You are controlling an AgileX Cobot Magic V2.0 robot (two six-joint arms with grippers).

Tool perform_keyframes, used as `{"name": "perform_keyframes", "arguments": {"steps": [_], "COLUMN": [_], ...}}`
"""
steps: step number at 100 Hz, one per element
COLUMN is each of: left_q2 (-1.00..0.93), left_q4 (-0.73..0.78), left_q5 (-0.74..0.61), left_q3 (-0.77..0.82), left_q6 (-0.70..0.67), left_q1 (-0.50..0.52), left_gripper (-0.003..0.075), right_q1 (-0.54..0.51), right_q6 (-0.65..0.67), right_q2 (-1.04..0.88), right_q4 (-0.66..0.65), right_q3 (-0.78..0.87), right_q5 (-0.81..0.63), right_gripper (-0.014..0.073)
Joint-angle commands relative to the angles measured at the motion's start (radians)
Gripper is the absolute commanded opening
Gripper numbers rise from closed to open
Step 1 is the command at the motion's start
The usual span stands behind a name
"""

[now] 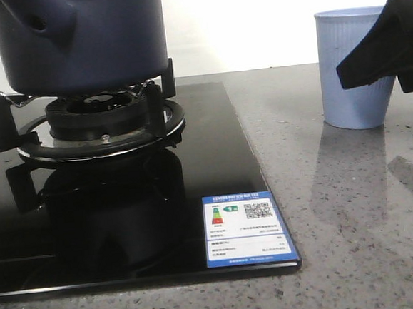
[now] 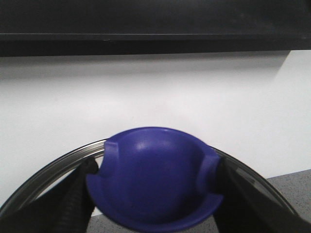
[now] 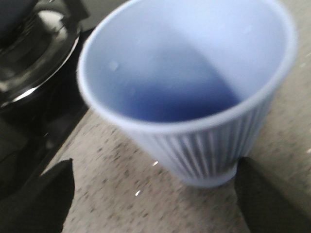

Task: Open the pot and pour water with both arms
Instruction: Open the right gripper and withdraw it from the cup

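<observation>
The dark navy pot point(image 1: 75, 36) stands on the gas burner point(image 1: 100, 120) at the back left, its stubby handle point(image 1: 42, 23) pointing toward me; its top is cut off by the frame. My left gripper point(image 2: 155, 194) is shut on the blue knob point(image 2: 155, 170) of a glass lid with a metal rim point(image 2: 48, 165), held up against a white wall. This gripper is out of the front view. My right gripper point(image 1: 371, 63) point(image 3: 153, 167) is open beside a light blue ribbed cup point(image 1: 354, 71) point(image 3: 189, 97), whose base sits close to one finger point(image 3: 272, 194). Whether there is water is unclear.
A black glass hob point(image 1: 214, 161) covers the left of the grey speckled counter point(image 1: 354, 207), with an energy label point(image 1: 247, 228) at its front right corner. Black pan supports point(image 1: 155, 94) ring the burner. A white wall runs behind.
</observation>
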Motion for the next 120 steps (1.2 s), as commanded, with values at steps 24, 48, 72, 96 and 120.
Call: {"name": "perform_keyframes", "arguments": {"steps": [24,48,72,96,120], "left_q2": [-0.04,-0.04,-0.04,-0.04,-0.036], "left_q4": [-0.022,-0.022,-0.022,-0.052,-0.1], "left_q5": [-0.093,-0.093,-0.093,-0.006,0.153], "left_q3": [-0.042,-0.042,-0.042,-0.042,-0.042], "left_q6": [-0.008,-0.008,-0.008,-0.008,-0.008], "left_q1": [0.001,0.001,0.001,0.001,0.001], "left_gripper": [0.0417,0.0417,0.0417,0.0417,0.0417], "right_q1": [-0.026,-0.11,-0.154,-0.154,-0.154], "right_q6": [0.158,0.177,0.207,0.207,0.207], "right_q2": [-0.154,-0.301,-0.441,-0.467,-0.467], "right_q4": [-0.201,-0.212,-0.183,-0.16,-0.159], "right_q3": [-0.02,-0.02,-0.02,-0.02,-0.02], "right_q5": [0.03,0.019,-0.138,-0.208,-0.208], "right_gripper": [0.0584,0.057,0.0178,-0.0074,-0.0074]}}
